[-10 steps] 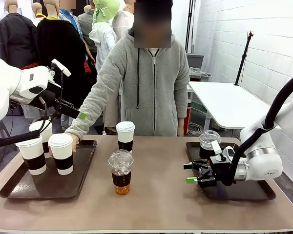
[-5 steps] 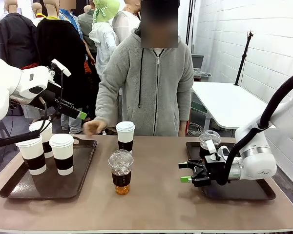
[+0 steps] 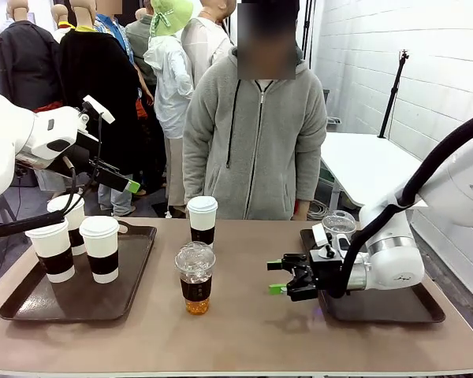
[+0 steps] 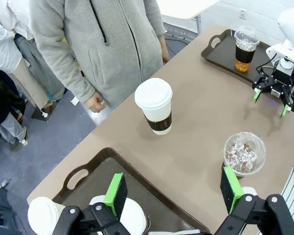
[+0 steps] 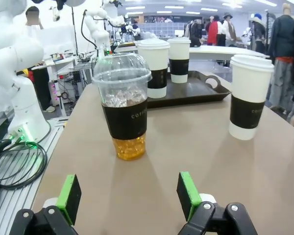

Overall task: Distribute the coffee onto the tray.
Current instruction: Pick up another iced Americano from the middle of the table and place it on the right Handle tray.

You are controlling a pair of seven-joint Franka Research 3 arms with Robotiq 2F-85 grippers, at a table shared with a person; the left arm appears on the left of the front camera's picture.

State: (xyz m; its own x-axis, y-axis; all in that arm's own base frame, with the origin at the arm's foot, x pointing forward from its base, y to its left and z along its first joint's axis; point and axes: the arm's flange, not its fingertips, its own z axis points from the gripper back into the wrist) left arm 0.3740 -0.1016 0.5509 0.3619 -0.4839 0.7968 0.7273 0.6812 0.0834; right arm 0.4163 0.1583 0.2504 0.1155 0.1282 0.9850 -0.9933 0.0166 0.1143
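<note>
Three white lidded coffee cups (image 3: 101,248) with dark sleeves stand on the left tray (image 3: 138,264). A fourth white cup (image 3: 202,220) stands on the bare table at the middle. In front of it is a clear dome-lidded cup (image 3: 195,277) with amber liquid. Another clear cup (image 3: 337,228) is on the right tray (image 3: 410,309). My right gripper (image 3: 282,277) hovers open just above the table, left of its tray, facing the clear cup (image 5: 123,105) at some distance. High over the left tray, my left gripper (image 4: 174,191) is open and holds nothing.
A person in a grey hoodie stands at the far edge, one hand (image 4: 94,102) hanging below table level. Bare tabletop lies between the trays, around the two loose cups. A white table (image 3: 370,169) stands behind at the right.
The person has pulled the hand back from the left tray and stood upright. My right gripper has slid left off the right tray toward the clear cup. The left arm has not moved.
</note>
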